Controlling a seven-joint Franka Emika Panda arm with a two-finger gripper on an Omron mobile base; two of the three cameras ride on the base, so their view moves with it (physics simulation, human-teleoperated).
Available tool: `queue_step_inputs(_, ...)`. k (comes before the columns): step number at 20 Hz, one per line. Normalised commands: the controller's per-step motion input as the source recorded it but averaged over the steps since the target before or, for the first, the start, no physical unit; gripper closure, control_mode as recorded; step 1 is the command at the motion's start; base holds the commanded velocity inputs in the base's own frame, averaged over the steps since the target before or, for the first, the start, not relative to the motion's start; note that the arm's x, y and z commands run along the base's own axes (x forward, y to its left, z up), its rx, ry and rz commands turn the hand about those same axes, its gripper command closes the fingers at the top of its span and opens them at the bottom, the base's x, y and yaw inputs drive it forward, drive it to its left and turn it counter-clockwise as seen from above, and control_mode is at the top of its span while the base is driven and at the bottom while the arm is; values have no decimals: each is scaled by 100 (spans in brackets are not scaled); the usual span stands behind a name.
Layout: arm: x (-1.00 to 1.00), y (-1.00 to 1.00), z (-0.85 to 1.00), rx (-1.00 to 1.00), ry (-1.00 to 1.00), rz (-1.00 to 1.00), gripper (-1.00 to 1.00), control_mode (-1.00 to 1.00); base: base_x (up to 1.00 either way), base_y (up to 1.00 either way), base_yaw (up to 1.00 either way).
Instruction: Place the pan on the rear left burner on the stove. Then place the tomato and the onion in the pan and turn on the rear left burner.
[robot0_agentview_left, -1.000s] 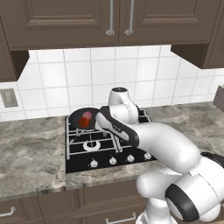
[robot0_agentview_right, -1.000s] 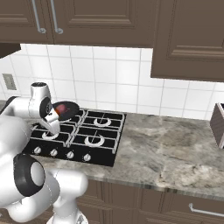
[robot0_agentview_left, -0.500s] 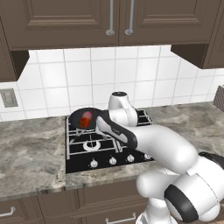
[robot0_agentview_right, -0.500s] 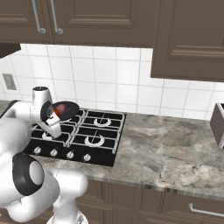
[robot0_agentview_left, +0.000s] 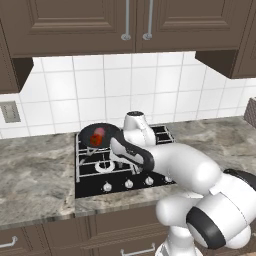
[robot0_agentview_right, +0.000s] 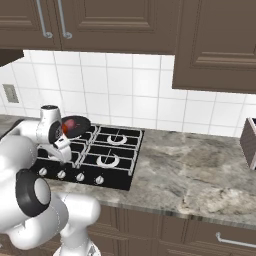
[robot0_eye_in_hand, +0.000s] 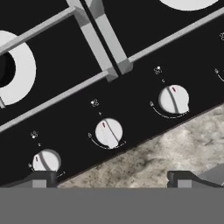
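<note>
1. Now the gripper (robot0_eye_in_hand: 109, 175) is hanging low over the front edge of the stove (robot0_agentview_left: 90, 182), looking down on the row of knobs; compared with a second ago the arm has been sliding a little forward and down from the grates toward that edge.
2. Its jaws are standing spread wide with nothing between them; the two dark tips are straddling the counter (robot0_eye_in_hand: 175, 148) strip just in front of the knobs.
3. That shift is suggesting the placing steps are finished and the knob-turning step is beginning, which I am judging from where things lie.
4. The pan (robot0_agentview_left: 97, 136) is sitting on the rear left burner (robot0_agentview_right: 75, 131), at the back-left corner of the stove, shallow, round and black, covering most of its grate.
5. Inside the pan the tomato (robot0_agentview_left: 95, 140) is showing as a glossy red-orange ball, and the onion (robot0_agentview_left: 100, 132) is lying just beside it, duller and pinkish; whether they are touching is too small to tell.
6. Three silver knobs are showing in the hand view, each with a small red mark; the middle knob (robot0_eye_in_hand: 108, 132) is lying nearest the centre between the tips.
7. Which knob is serving the rear left burner I cannot tell from the tiny symbols above them.
</note>
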Motion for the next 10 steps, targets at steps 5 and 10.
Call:
queue_step_inputs(5, -16, -8, -24, 0, 4, 5, -100, -100, 0, 0, 0)
queue_step_inputs(10, -1, -5, -22, 0, 0, 6, -100, -100, 0, 0, 0)
